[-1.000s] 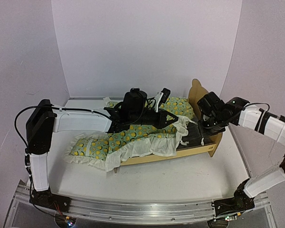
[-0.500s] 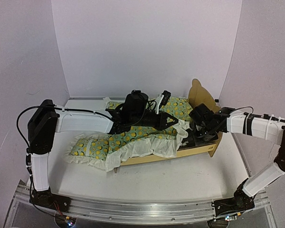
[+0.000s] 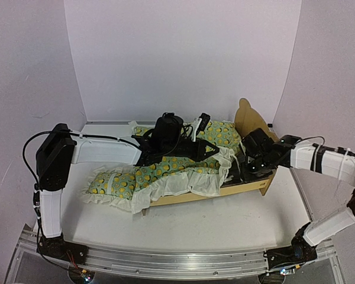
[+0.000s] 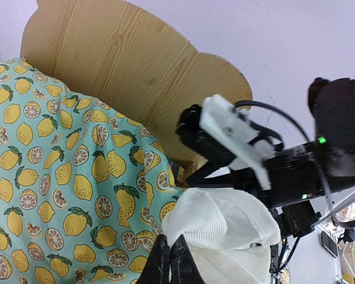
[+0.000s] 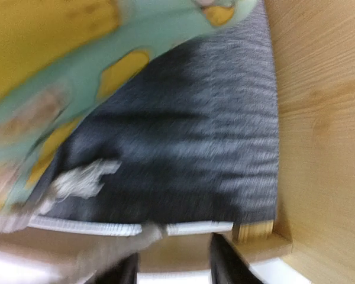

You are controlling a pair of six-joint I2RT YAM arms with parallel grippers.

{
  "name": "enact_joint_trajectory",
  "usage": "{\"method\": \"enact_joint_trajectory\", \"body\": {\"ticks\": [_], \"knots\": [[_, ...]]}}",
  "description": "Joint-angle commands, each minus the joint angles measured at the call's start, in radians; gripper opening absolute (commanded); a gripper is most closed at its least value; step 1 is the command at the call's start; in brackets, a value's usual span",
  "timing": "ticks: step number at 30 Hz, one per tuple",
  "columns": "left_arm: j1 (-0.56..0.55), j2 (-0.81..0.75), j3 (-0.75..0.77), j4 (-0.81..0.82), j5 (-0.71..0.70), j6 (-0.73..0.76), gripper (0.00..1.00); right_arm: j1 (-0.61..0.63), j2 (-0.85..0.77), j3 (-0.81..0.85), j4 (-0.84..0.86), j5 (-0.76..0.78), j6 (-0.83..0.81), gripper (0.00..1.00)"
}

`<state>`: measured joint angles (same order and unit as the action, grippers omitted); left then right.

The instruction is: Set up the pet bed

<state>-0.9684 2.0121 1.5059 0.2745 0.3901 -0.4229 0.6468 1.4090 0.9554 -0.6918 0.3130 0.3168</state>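
Pet bed [image 3: 247, 121] sits centre-right on table [image 3: 225, 225]: light plywood frame, bear-ear headboard at right end, low side rail, dark grey felt base bare near headboard. Lemon-print quilt [image 3: 165, 171] covers rest of bed. Left gripper [image 4: 169, 251] pinched on quilt's white ruffle. Right gripper [image 5: 174, 266] fingers parted over grey base, empty.

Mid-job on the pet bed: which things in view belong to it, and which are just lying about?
Job: pet bed, lemon-print quilt, matching pillow.
Just there: metal mounting rail, backdrop walls.
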Motion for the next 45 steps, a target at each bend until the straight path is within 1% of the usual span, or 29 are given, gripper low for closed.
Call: {"method": "enact_joint_trajectory", "body": {"ticks": [1,4,8,9,11,12,15,19,24,29,30,32,33,34,36,39,40,42,45], "knots": [[0.01,-0.005,0.052,0.049,0.015,-0.011,0.0,0.002,-0.169,0.035,-0.085,-0.236,-0.004,0.48],[0.013,-0.01,0.046,0.049,0.015,-0.011,0.0,0.002,-0.226,-0.056,0.061,-0.404,-0.064,0.46],[0.014,-0.008,0.047,0.049,0.015,-0.014,0.0,0.002,-0.209,-0.136,0.255,-0.479,-0.107,0.45],[0.014,-0.008,0.045,0.049,0.016,-0.016,0.0,0.002,-0.196,-0.144,0.294,-0.51,-0.113,0.43],[0.014,-0.014,0.036,0.049,0.012,-0.018,0.0,0.002,-0.169,-0.158,0.356,-0.548,-0.107,0.33],[0.014,-0.016,0.033,0.049,0.009,-0.019,0.0,0.003,-0.158,-0.166,0.372,-0.547,-0.107,0.29],[0.014,-0.018,0.033,0.049,0.01,-0.019,0.0,0.002,-0.147,-0.204,0.427,-0.473,-0.087,0.25],[0.014,-0.011,0.043,0.049,0.019,-0.023,0.0,0.002,-0.148,-0.284,0.593,-0.385,-0.037,0.23],[0.014,-0.009,0.053,0.049,0.027,-0.028,0.0,0.003,-0.114,-0.353,0.793,-0.344,0.007,0.28],[0.014,-0.009,0.05,0.05,0.032,-0.04,0.0,0.002,-0.079,-0.359,0.863,-0.316,0.0,0.27],[0.014,-0.006,0.052,0.049,0.037,-0.044,0.0,0.002,-0.078,-0.358,0.866,-0.313,0.0,0.24],[0.014,0.001,0.054,0.049,0.041,-0.047,0.0,0.002,-0.089,-0.359,0.866,-0.294,0.003,0.1],[0.014,0.003,0.057,0.049,0.039,-0.048,0.0,0.002,-0.103,-0.359,0.859,-0.281,0.013,0.02],[0.014,0.006,0.06,0.049,0.039,-0.049,0.0,0.002,-0.12,-0.342,0.8,-0.273,0.019,0.0],[0.014,0.016,0.068,0.049,0.046,-0.048,0.0,0.002,-0.171,-0.283,0.616,-0.266,0.043,0.0],[0.013,0.032,0.075,0.048,0.059,-0.053,0.0,0.002,-0.214,-0.12,0.199,-0.276,0.074,0.0],[0.012,0.039,0.076,0.049,0.066,-0.055,0.0,0.002,-0.233,-0.091,0.097,-0.292,0.08,0.0],[0.007,0.059,0.09,0.048,0.085,-0.058,0.0,0.002,-0.255,-0.036,-0.096,-0.299,0.101,0.0],[-0.004,0.089,0.108,0.049,0.11,-0.067,0.0,0.002,-0.257,0.003,-0.301,-0.335,0.105,0.0]]}}
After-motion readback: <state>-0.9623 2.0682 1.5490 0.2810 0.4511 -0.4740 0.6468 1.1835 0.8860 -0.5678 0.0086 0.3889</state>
